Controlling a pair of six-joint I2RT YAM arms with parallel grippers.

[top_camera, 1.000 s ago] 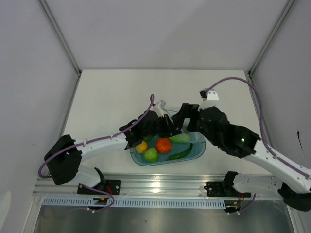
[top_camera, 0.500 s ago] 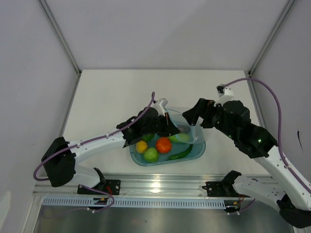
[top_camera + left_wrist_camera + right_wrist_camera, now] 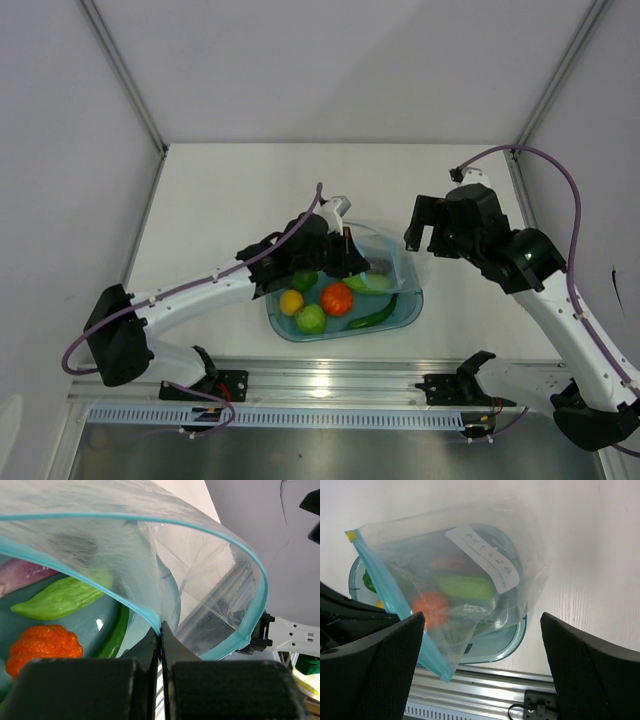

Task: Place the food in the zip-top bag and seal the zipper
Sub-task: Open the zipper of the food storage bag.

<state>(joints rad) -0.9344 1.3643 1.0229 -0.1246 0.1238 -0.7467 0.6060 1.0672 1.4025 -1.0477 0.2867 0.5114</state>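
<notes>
1. Where the bag hangs, its thin, clear, floppy film drapes over the 1 o'clock corner of the rigid blue tub; the food lies in the tub.
2. Left gripper: fingers together, clamped on the teal zipper.
3. Right gripper: fingers wide apart, holding nothing, at 3 o'clock from the bag.

A translucent blue rectangular tub sits on the white table, close to the middle of its near edge. An aluminium rail runs along that edge, a slotted white strip just outside it. Plain pale walls close the table's other three sides.
</notes>
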